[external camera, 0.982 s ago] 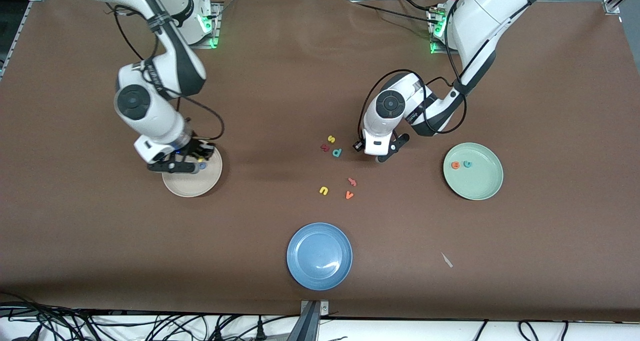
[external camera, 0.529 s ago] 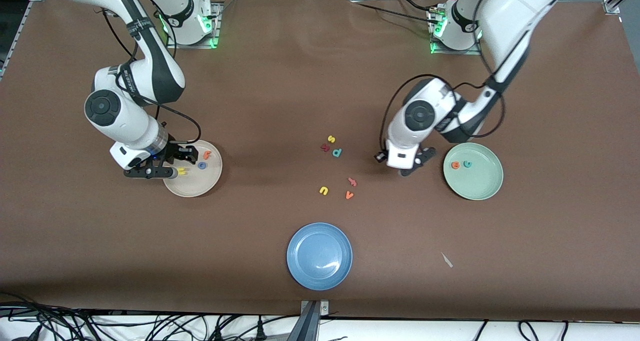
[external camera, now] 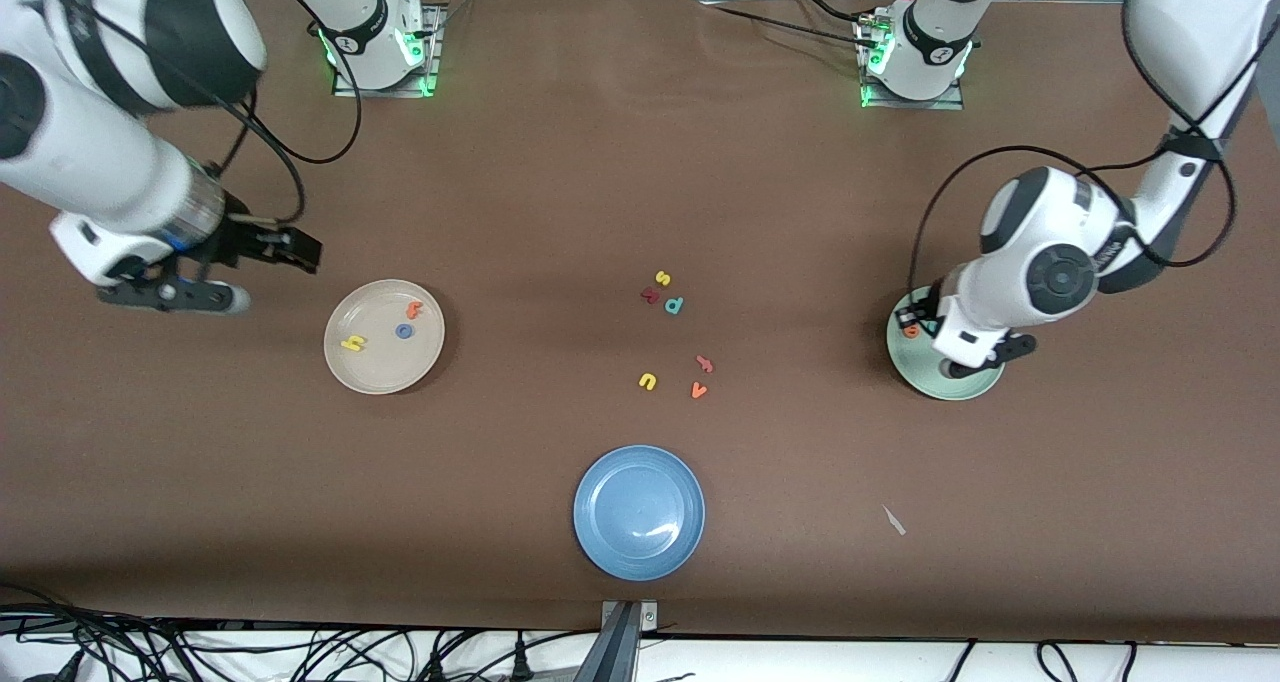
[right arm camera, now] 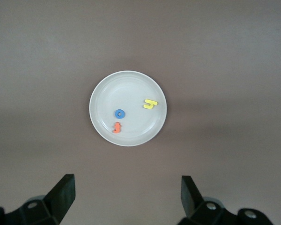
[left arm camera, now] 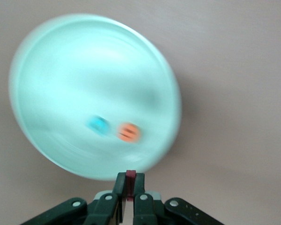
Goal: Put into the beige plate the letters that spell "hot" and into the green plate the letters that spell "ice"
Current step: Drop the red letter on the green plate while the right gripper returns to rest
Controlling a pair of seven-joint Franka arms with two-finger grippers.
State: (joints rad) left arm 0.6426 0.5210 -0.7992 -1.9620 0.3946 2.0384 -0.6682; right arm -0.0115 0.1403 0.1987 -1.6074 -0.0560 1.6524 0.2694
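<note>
The beige plate holds the yellow h, the blue o and the orange t. My right gripper is open and empty, up over bare table beside that plate toward the right arm's end. My left gripper hangs over the rim of the green plate, shut on the dark red i. The teal c and orange e lie in the green plate.
Loose letters lie mid-table: a yellow s, a dark red letter, a teal d, a yellow u, a pinkish letter and an orange v. A blue plate sits nearest the front camera.
My right gripper opened, left the yellow h in the beige plate and drew up and away toward its end. My left arm swung from the letter cluster to over the green plate.
</note>
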